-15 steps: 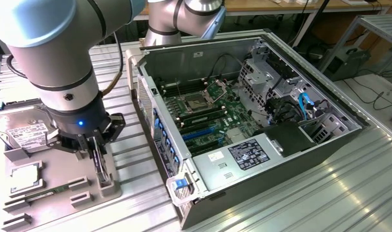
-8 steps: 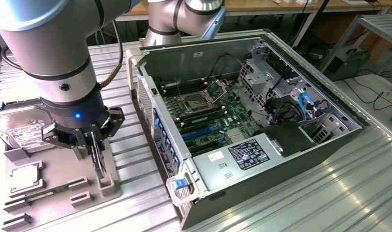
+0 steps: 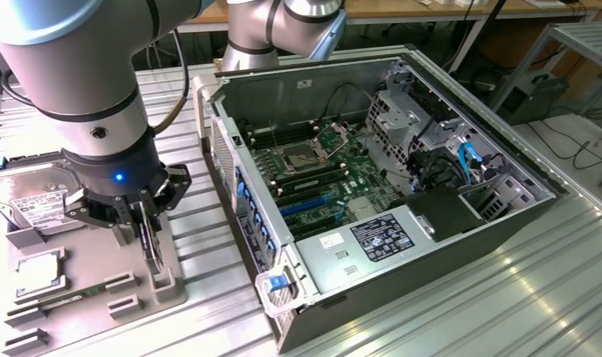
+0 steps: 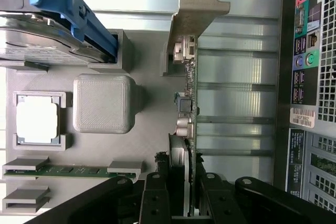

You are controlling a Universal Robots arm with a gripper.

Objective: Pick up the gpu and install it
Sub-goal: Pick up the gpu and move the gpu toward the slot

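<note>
1. The open computer case [image 3: 400, 193] lies on its side across the middle of the surface. Its walls and the blue cable [image 3: 467, 158] crowd the board, so a card brought in tilted could knock a wall or snag the cable. The slot meant for the card is hard to make out.
2. The grey holder tray [image 3: 93, 297] sits by the surface's edge at the exterior view's left. In it the gpu [image 4: 186, 103] stands upright on its edge. A skewed lift could bind the card in the tray's posts and drag the tray along.
3. The gripper [image 4: 184, 205] has its fingers [image 4: 155, 198] drawn narrow against both faces of the gpu at the fan end. That is far from the silver bracket [image 4: 197, 9], so the card might pivot or slip.
4. The card's lower connector edge is hidden in the tray.
</note>
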